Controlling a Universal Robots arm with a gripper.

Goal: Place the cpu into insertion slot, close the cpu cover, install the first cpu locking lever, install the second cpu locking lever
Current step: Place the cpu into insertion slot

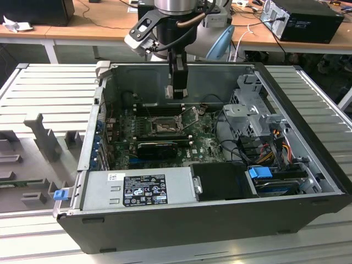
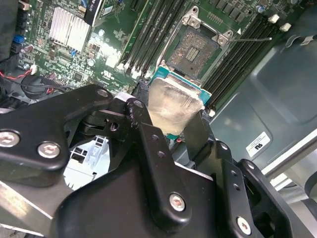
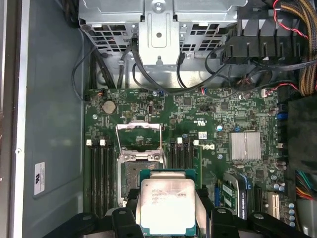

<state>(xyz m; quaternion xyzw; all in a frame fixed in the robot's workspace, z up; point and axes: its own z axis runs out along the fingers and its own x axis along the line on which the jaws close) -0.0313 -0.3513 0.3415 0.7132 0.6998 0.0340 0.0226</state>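
Note:
My gripper (image 1: pixel 177 93) hangs inside the open computer case, shut on the cpu (image 3: pixel 166 206), a pale silvery square chip on a green-edged board. In the second wrist view the cpu (image 2: pixel 173 104) sits between the black fingers (image 2: pixel 141 121), tilted and held above the motherboard. The insertion slot (image 2: pixel 198 47) lies bare a short way beyond the chip, and in the exterior view this slot (image 1: pixel 164 127) is below the gripper. The cpu cover (image 3: pixel 138 135), a thin metal frame, is flipped open beside the slot. A thin locking lever (image 2: pixel 252 38) sticks out sideways from the socket.
A long black card (image 1: pixel 157 147) lies on the board just in front of the slot. Memory slots (image 3: pixel 101 173) flank the socket, and a finned heatsink (image 3: pixel 245 146) stands further off. A metal drive cage (image 1: pixel 250 110) with cables and the power supply (image 1: pixel 140 190) crowd the case.

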